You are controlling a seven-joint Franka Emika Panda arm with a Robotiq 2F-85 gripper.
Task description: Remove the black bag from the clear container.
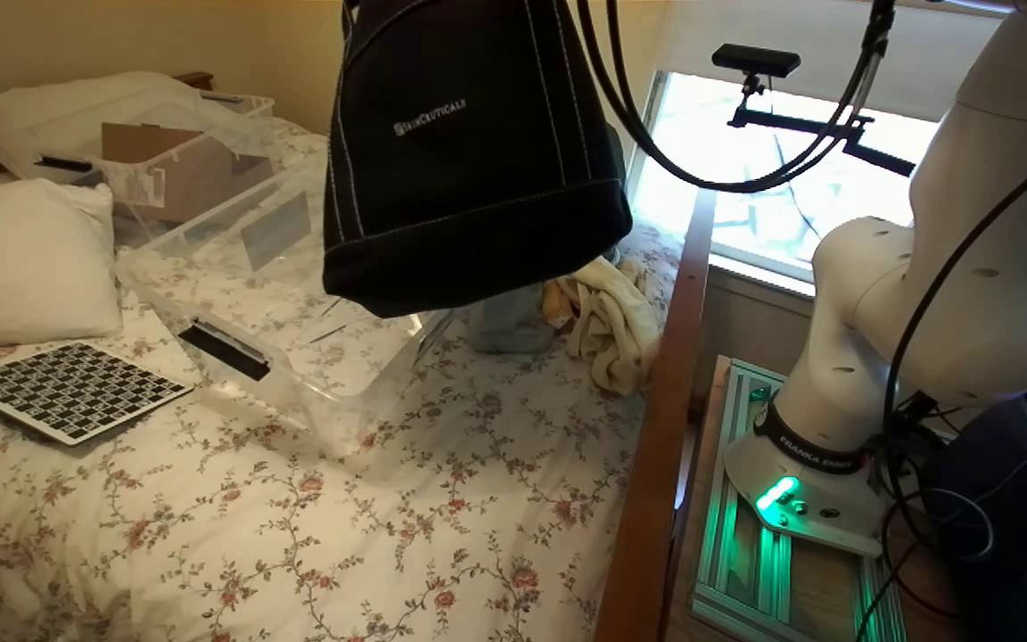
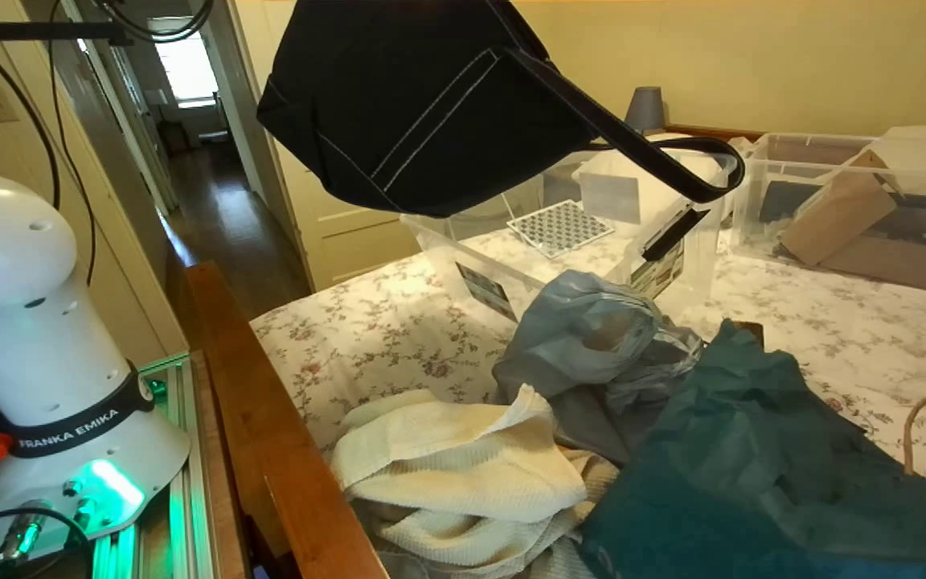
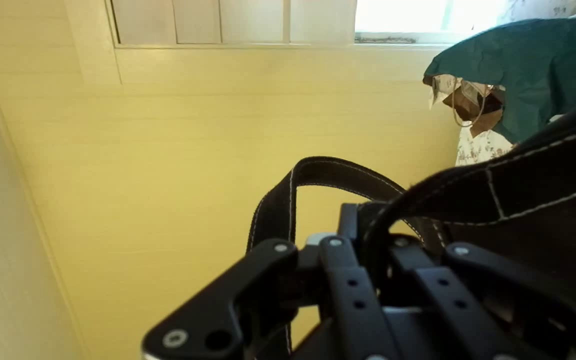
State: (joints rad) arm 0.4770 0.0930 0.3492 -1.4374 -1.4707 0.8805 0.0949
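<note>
My jaws pinch the black bag [image 1: 469, 178], aloft and out of the clear container [image 1: 304, 392]; its weight (all on 1 grip) could drag it free, or its loose handle [image 2: 632, 146] snag the rim [image 1: 349, 394].

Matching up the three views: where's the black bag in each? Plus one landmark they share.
In an exterior view: black bag top middle, cut off by the top edge.
In an exterior view: black bag top, near middle, handle hanging right.
Wrist view: black bag running off the right edge, handle loop near the middle.
Shared landmark: floral bed cover, just a patch toward the right in the wrist view.
</note>
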